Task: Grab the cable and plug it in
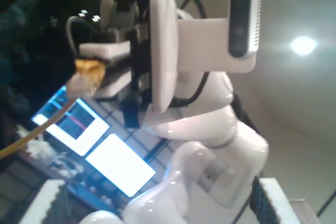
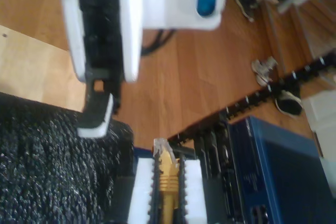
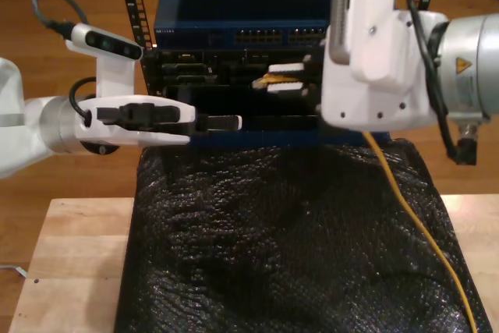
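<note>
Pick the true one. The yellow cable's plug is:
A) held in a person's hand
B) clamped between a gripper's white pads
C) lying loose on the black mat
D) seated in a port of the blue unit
B: in the second wrist view the cable sits between the white pads of my second gripper, its clear tip free in the air.

Open air separates the cable [image 3: 269, 79] plug from the rack [image 3: 234, 60].
</note>
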`<state>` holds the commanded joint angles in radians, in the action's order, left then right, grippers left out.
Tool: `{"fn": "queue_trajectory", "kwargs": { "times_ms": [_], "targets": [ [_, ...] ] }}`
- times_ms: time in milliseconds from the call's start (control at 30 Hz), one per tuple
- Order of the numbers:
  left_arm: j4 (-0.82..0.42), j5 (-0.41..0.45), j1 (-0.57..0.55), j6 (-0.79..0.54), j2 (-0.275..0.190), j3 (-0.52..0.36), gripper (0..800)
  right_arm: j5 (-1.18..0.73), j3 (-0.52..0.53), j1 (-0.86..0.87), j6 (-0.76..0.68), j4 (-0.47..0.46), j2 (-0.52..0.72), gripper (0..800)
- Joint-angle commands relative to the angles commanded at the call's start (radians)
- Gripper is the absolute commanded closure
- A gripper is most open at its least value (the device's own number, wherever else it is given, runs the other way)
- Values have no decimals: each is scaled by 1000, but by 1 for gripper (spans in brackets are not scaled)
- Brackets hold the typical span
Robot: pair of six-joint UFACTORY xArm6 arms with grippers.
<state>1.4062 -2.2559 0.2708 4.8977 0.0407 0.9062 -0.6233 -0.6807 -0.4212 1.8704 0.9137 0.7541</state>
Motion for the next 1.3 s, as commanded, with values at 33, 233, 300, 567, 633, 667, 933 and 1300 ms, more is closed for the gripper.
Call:
{"fn": "queue_trajectory", "kwargs": {
  "times_ms": [33, 233, 300, 567, 633, 667, 933, 1300],
  "targets": [
    [-9, 8, 2, 2, -8, 0, 2, 0, 0, 12, 0, 0, -2, 799],
    [-95, 80, 15, 20, -48, 20, 2, 0, -6, 92, -29, 0, -12, 799],
    [-117, 83, 29, 23, -49, 41, 2, 2, -8, 104, -31, 0, -29, 800],
    [-236, 152, 104, 17, -51, 120, 2, 83, -8, 107, -32, -2, -86, 800],
    [-298, 189, 115, 15, -60, 141, 2, 83, -9, 107, -32, -3, -98, 800],
    [-333, 206, 120, 14, -69, 152, 2, 84, -9, 107, -32, -3, -104, 800],
    [-551, 327, 124, -106, -141, 181, 2, 84, -12, 109, -32, -3, -133, 800],
    [-773, 445, 207, -339, -160, 180, 2, 84, -12, 109, -32, -3, -150, 800]
  ]
}}
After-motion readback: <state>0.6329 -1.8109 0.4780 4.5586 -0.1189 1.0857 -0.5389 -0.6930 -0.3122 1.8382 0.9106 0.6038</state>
